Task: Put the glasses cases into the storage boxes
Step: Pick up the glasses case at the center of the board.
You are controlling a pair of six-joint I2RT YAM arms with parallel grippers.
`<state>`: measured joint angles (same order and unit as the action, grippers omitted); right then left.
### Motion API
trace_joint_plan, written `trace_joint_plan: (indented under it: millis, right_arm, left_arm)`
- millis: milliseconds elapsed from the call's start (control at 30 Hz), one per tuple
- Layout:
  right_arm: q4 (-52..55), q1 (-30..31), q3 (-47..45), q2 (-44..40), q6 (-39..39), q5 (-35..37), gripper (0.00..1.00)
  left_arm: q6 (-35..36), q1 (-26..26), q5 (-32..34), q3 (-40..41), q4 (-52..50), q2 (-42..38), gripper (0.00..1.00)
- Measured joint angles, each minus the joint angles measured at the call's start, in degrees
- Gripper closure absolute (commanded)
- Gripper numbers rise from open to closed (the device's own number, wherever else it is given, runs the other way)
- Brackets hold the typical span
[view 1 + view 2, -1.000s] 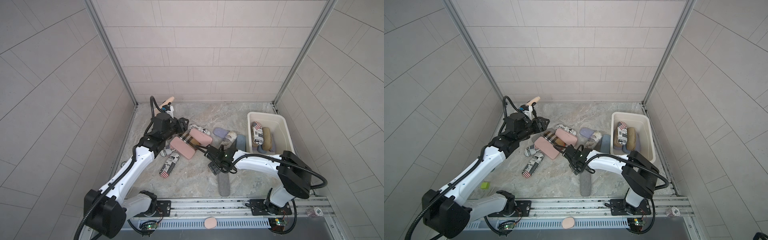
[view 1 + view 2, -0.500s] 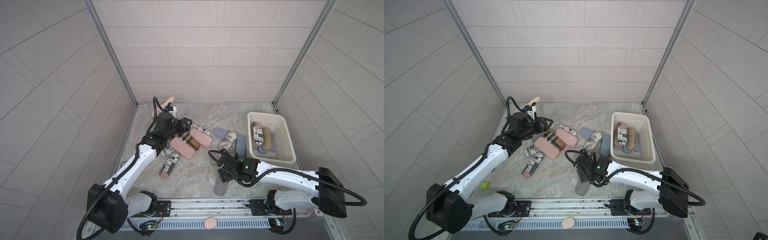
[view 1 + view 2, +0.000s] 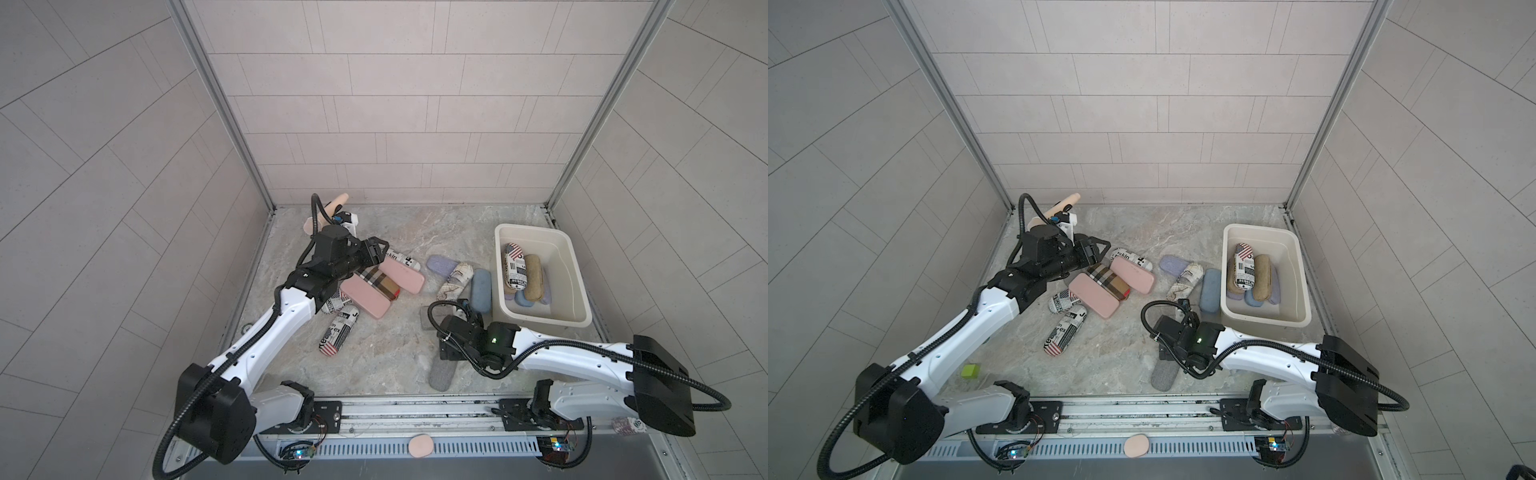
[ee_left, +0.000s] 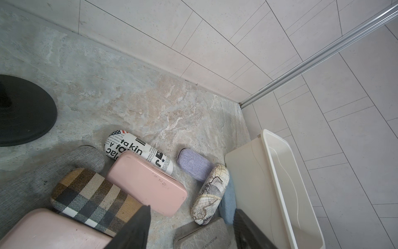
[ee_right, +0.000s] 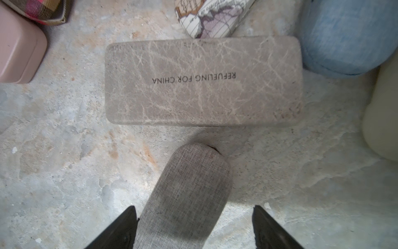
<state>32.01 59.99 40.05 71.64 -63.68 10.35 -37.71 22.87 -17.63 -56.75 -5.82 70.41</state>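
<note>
The tub (image 3: 544, 321) by the worktop's right edge holds four cases (image 3: 515, 270), perhaps five, since they overlap. About a dozen lie outside. The right gripper (image 5: 195, 209) stands wide open astride the grey case (image 5: 189, 183) near the front edge, not gripping. The left gripper (image 4: 191, 213), jaws apart and empty, hovers over the pink case (image 4: 148, 181) and plaid case (image 4: 92, 196).

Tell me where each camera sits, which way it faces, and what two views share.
Top views: high over the front rail, looking down on the floor; left arm and right arm show, cream tub by the right.
Left wrist: on the left arm, looking past the open left gripper over the pink case toward the tub and back corner.
Right wrist: on the right arm, looking straight down; the open right gripper straddles the grey fabric case.
Shared: both wrist views show the map-print case.
</note>
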Motion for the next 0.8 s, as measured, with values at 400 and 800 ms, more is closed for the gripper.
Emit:
trace_joint_plan:
  millis: [400, 800]
  right_arm:
    - [-4.2, 0.6, 0.2, 10.6, -5.0, -1.1, 0.23]
    - [-3.7, 1.7, 2.0, 10.5, -2.9, 0.2, 0.4]
  left_arm:
    - [0.0, 0.5, -0.4, 0.0, 0.0, 0.3, 0.33]
    - [0.0, 0.5, -0.9, 0.0, 0.0, 0.3, 0.33]
